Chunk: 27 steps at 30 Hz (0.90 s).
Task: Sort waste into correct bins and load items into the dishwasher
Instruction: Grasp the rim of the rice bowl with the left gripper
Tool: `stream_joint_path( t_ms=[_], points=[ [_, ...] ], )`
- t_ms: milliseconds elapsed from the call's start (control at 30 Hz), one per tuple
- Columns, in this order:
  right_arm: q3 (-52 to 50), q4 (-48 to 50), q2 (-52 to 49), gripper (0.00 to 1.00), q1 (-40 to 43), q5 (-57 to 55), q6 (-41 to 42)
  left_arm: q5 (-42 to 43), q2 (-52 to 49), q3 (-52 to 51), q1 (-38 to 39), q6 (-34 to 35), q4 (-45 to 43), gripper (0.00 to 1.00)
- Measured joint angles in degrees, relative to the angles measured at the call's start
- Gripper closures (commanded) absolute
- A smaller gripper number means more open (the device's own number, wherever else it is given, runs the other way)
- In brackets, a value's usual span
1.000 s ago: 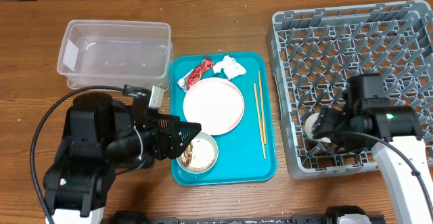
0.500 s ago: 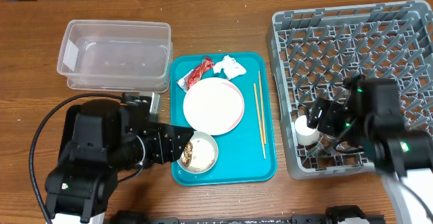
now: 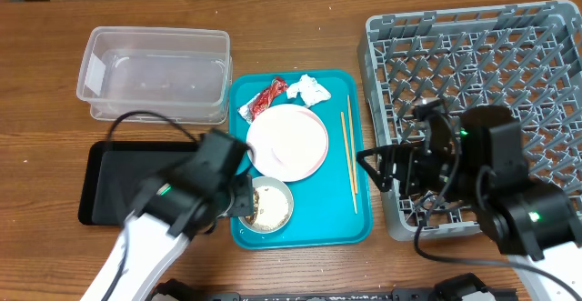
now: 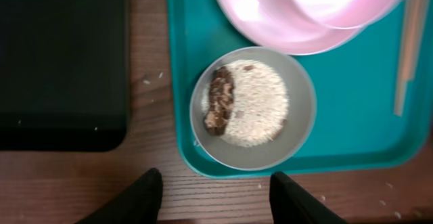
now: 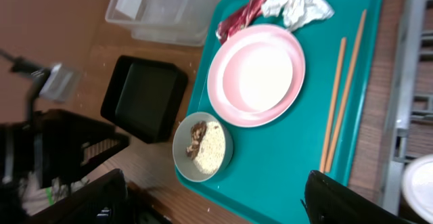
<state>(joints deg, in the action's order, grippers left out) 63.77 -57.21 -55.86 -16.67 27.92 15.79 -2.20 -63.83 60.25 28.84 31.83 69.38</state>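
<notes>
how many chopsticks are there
2. One chopstick lies on the teal tray right of the pink plate; the second chopstick lies beside it, nearer the rack. None seem hidden.

The brown wooden table (image 3: 300, 28) shows matt grain. The teal rectangular plastic tray (image 3: 332, 212) is smooth and the round pink-white plate (image 3: 286, 144) glossy. At the tray's far edge, the red crinkled snack wrapper (image 3: 265, 98) looks like shiny foil and the crumpled white tissue (image 3: 307, 89) like matt paper. The thin wooden chopsticks (image 3: 349, 160) look dull, the shallow black rectangular tray (image 3: 118, 178) matt and the large grey plastic dish rack (image 3: 473, 51) matt.
</notes>
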Motion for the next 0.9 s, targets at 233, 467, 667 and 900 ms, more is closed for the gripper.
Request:
stream_joint_path(
  t_ms=[233,467,667,900],
  points=[
    [0.0,-2.8,-3.9,0.13,-1.1,0.3,-0.2,-5.7,-13.8,-2.0,1.9,4.7,-2.0,0.76],
    [0.0,-4.5,-4.0,0.12,-1.1,0.3,-0.6,-2.2,-16.7,-9.2,-1.4,3.6,-14.4,0.67],
    [0.0,-4.7,-4.0,0.12,-1.1,0.2,-0.8,0.3,-16.7,-14.3,-4.9,1.0,-18.7,0.60],
    [0.0,-4.9,-4.0,0.12,-1.1,0.2,-0.8,1.6,-16.7,-15.7,-5.6,-1.1,-22.0,0.76]
  ],
)
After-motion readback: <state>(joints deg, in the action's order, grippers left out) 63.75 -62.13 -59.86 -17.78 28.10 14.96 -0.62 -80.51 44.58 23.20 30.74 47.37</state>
